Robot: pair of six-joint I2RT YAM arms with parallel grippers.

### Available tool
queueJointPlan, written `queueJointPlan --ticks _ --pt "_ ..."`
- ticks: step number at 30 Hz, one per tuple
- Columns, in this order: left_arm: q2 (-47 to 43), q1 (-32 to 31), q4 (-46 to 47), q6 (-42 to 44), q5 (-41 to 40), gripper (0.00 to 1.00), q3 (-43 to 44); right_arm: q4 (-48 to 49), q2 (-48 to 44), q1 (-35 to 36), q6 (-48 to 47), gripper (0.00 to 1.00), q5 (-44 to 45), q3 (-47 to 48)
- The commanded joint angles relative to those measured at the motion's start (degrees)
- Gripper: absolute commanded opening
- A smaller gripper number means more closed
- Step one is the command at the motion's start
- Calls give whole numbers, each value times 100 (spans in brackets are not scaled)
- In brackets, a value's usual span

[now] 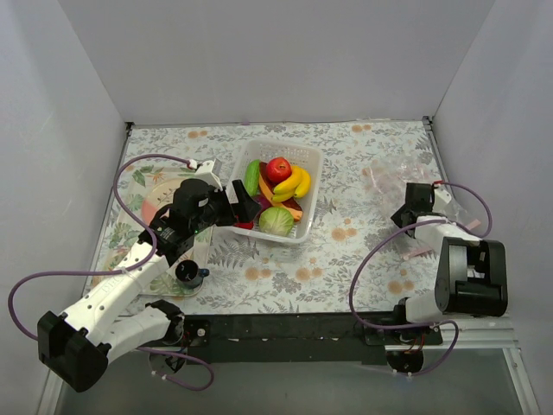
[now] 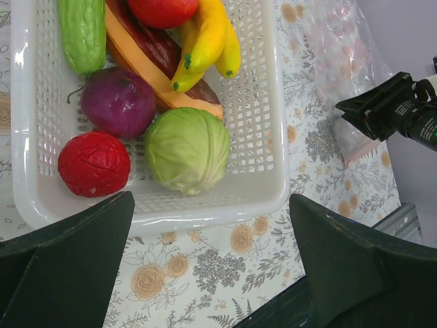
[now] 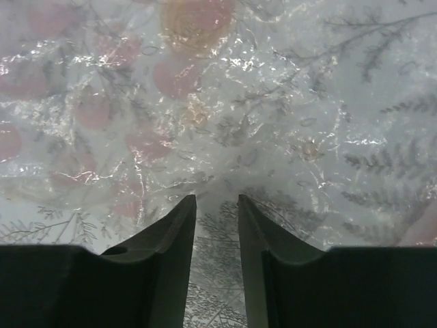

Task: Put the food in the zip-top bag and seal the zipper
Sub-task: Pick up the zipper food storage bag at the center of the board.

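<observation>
The white slotted basket [image 1: 309,154] holds the food: cucumber [image 2: 82,34], apple [image 2: 162,10], banana bunch [image 2: 208,37], cut sweet potato [image 2: 136,55], purple onion [image 2: 117,101], tomato [image 2: 93,162] and cabbage [image 2: 188,149]. My left gripper [image 1: 244,207] is wide open and empty at the basket's near-left rim [image 2: 273,102]. The clear zip-top bag [image 1: 393,177] lies flat at the right, and a pink strip [image 2: 362,152] shows at its near edge. My right gripper [image 3: 217,198] hovers at the bag's near edge [image 3: 205,102], jaws a narrow gap apart with tablecloth showing between them.
Flat floral plates [image 1: 138,186] lie at the left under my left arm. A small black round thing [image 1: 188,274] sits near the front. Grey walls close in the table on three sides. The right arm's base [image 1: 378,331] stands at the near right.
</observation>
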Motion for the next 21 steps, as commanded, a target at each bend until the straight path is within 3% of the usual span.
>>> queueJointPlan --ticks 1,3,5,10,13,14,16,21 --pt "-116 2 -77 71 -21 98 88 610 246 71 151 30 -610 485" --pt "-125 2 -77 71 -30 98 79 672 325 325 291 15 -725 705" --pt "-116 2 -77 80 -65 98 79 611 369 712 414 8 -603 959" --pt "-2 2 -147 124 -66 98 219 -249 703 1521 389 10 -261 2119" --pt "7 2 -192 150 75 98 281 -654 231 1452 362 44 177 1832" --pt "7 -7 -192 150 162 98 273 -621 -293 1382 371 60 240 1535" --pt "16 2 -139 133 251 98 220 -489 -867 1075 353 72 241 720" --pt "138 2 -104 106 514 98 202 -314 -2213 233 90 84 224 -251"
